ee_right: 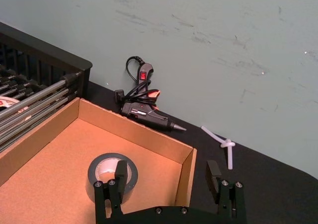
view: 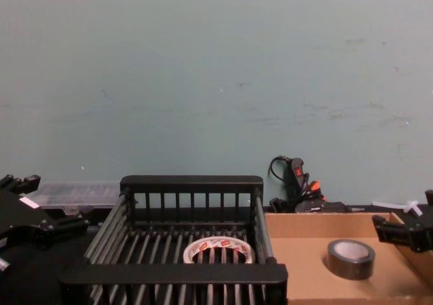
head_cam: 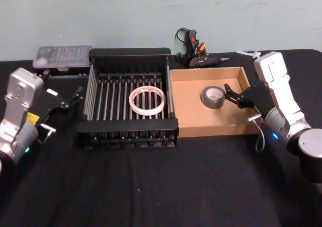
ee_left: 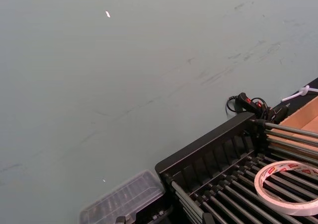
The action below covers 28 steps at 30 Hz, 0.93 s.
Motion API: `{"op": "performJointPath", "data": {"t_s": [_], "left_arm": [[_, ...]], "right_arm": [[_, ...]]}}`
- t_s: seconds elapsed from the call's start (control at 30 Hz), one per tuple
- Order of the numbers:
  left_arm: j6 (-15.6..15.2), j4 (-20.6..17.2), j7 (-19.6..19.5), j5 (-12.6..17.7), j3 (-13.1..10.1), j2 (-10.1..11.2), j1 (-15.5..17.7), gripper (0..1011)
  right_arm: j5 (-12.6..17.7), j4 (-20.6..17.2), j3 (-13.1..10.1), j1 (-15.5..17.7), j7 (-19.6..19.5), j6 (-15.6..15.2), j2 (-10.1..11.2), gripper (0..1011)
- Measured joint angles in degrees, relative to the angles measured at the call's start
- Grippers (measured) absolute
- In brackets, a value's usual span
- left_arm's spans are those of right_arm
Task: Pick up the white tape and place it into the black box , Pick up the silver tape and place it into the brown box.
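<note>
The white tape (head_cam: 147,100) lies flat in the black box (head_cam: 128,132) and the silver tape (head_cam: 213,96) in the brown box (head_cam: 211,130), so both placements look done. The right pincer (head_cam: 230,94) gapes empty just beside the silver roll, seemingly having released it; the left pincer (head_cam: 73,98) sits open beside the crate

Sitting on the desk: two tape rolls, one wide whitish roll (head_cam: 147,100) and one dark grey-silver roll (head_cam: 213,96); two boxes, one black slatted plastic crate (head_cam: 128,54) and one tan cardboard tray (head_cam: 188,93).

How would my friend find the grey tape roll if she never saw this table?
Look for the low brown box beside the black box. Inside it lies the silver tape, a small thick dark grey roll with a pale core, unlike the wide white tape in the crate.
</note>
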State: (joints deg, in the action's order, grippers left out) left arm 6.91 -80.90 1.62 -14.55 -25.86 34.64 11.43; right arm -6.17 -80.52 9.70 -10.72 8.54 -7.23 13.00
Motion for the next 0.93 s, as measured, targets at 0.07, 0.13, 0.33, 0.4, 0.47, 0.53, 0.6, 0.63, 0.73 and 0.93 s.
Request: {"op": "performJointPath", "data": {"t_s": [0.07,0.13,0.33,0.4,0.47,0.53,0.6,0.63,0.73,0.93], "left_arm": [[0.00,0.00,0.00,0.00,0.00,0.00,0.00,1001],[0.00,0.00,0.00,0.00,0.00,0.00,0.00,1001],[0.00,0.00,0.00,0.00,0.00,0.00,0.00,1001],[0.00,0.00,0.00,0.00,0.00,0.00,0.00,1001],[0.00,0.00,0.00,0.00,0.00,0.00,0.00,1001],[0.00,0.00,0.00,0.00,0.00,0.00,0.00,1001],[0.00,0.00,0.00,0.00,0.00,0.00,0.00,1001],[0.00,0.00,0.00,0.00,0.00,0.00,0.00,1001],[0.00,0.00,0.00,0.00,0.00,0.00,0.00,1001],[0.00,0.00,0.00,0.00,0.00,0.00,0.00,1001]], "right_arm": [[0.01,0.00,0.00,0.00,0.00,0.01,0.00,1003],[0.03,0.00,0.00,0.00,0.00,0.02,0.00,1002],[0.03,0.01,0.00,0.00,0.00,0.02,0.00,1002],[0.03,0.01,0.00,0.00,0.00,0.02,0.00,1002],[0.03,0.01,0.00,0.00,0.00,0.02,0.00,1002],[0.03,0.01,0.00,0.00,0.00,0.02,0.00,1002],[0.03,0.01,0.00,0.00,0.00,0.02,0.00,1002],[0.03,0.01,0.00,0.00,0.00,0.02,0.00,1003],[0.03,0.01,0.00,0.00,0.00,0.02,0.00,1002],[0.03,0.01,0.00,0.00,0.00,0.02,0.00,1002]]}}
